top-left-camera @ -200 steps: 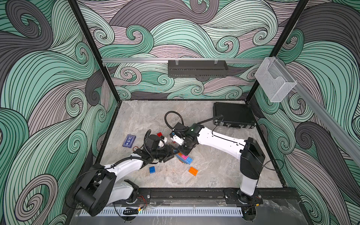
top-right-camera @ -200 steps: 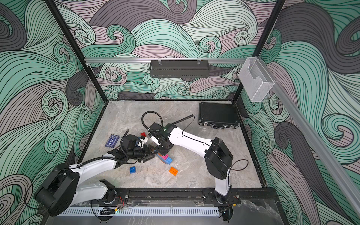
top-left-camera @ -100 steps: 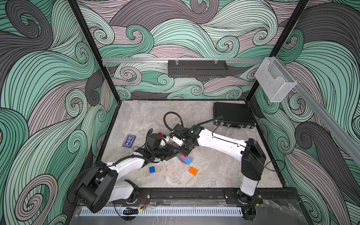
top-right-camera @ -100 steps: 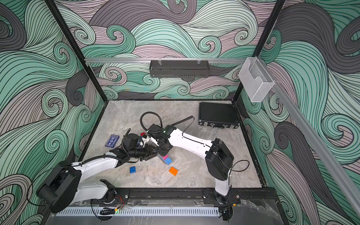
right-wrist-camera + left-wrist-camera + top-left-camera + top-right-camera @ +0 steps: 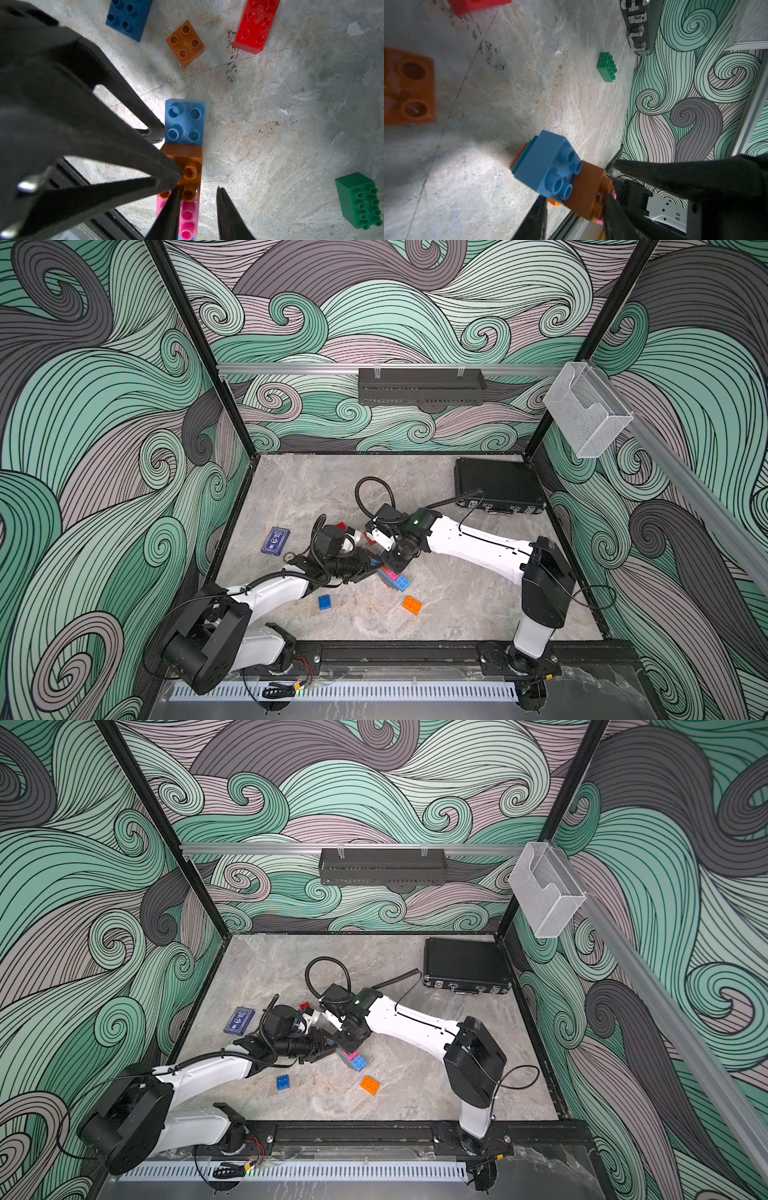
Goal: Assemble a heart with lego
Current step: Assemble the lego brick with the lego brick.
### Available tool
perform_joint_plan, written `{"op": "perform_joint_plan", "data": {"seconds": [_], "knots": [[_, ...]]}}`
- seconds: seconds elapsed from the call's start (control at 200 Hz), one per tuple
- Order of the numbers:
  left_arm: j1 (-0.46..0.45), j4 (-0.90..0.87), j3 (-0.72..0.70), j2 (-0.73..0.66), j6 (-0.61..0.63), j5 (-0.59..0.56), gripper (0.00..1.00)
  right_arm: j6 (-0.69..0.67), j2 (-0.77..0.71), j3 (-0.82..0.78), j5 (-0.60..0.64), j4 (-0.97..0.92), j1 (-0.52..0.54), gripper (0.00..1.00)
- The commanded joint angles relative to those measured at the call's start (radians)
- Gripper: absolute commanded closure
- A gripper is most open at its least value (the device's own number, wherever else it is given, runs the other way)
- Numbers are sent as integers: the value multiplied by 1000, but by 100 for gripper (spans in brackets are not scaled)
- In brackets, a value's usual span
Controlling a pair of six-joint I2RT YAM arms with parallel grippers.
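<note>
The lego assembly (image 5: pixel 395 578) (image 5: pixel 353 1060) lies mid-table in both top views, with both grippers meeting over it. Its light blue brick (image 5: pixel 548 162) (image 5: pixel 185 122), orange brick (image 5: pixel 585 191) (image 5: pixel 187 162) and pink brick (image 5: pixel 189 216) sit in a row. My left gripper (image 5: pixel 573 198) (image 5: pixel 371 567) is shut on the orange brick. My right gripper (image 5: pixel 197 188) (image 5: pixel 394 563) is drawn in to a narrow gap. One fingertip lies over the pink brick and the other over bare floor. Nothing shows clamped between them.
Loose bricks lie around: a blue square (image 5: pixel 325 602), an orange square (image 5: pixel 412 605), a red one (image 5: pixel 341 526), and a dark blue oblong (image 5: pixel 128 18), red oblong (image 5: pixel 256 25) and green brick (image 5: pixel 359 201). A blue card box (image 5: pixel 275 540) lies left. A black case (image 5: pixel 498 489) sits back right.
My left gripper has stayed over the assembly and closed on its orange brick. The right gripper has stayed over the pink end.
</note>
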Motion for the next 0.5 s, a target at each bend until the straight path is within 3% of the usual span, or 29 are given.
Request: {"op": "perform_joint_plan", "data": {"seconds": [0.0, 0.495], "knots": [[-7, -74, -17, 4, 10, -59, 58, 12, 24, -43, -5, -59, 4, 67], [-8, -82, -21, -9, 11, -65, 57, 13, -8, -77, -35, -55, -4, 66]]}}
